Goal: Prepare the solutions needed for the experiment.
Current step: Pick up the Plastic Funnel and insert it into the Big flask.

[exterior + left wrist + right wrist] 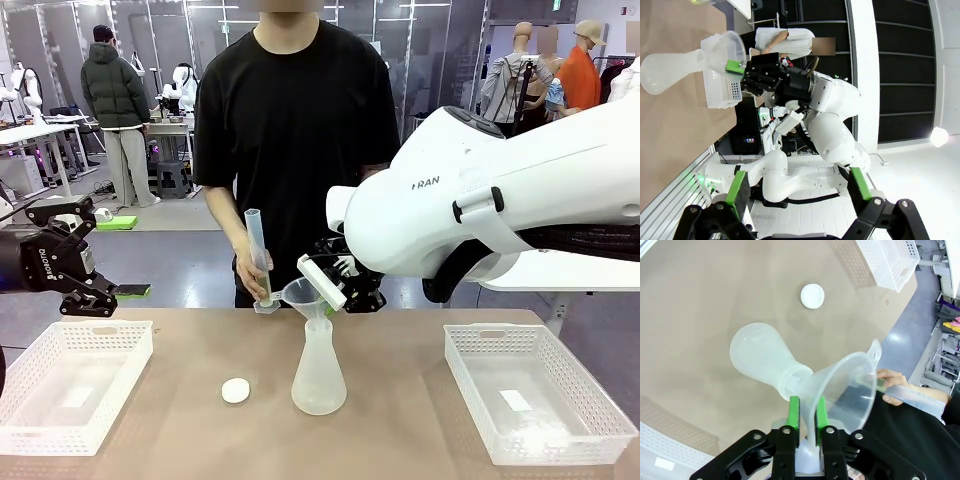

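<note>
Where the right gripper (807,412) meets the funnel (845,385), its green pads (794,412) straddle the rim closely, though I cannot tell whether they press it; the funnel sits in the flask (318,375) on the tabletop (400,400). Just beside it a person's hand (250,272) holds a cylinder (253,230) with the solutions (266,293), yellow-green, at its bottom, and the left gripper (88,300) hangs spread wide near a white basket (40,420).

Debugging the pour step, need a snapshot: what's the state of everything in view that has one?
flask: upright, uncapped, funnel in its neck
funnel: seated in flask, rim between pads of right gripper
cylinder: near upright in person's hand, beside funnel
solution: small greenish amount low in cylinder
cap: off, lying on table
left gripper: open, empty
right gripper: jaws parted around funnel rim
</note>
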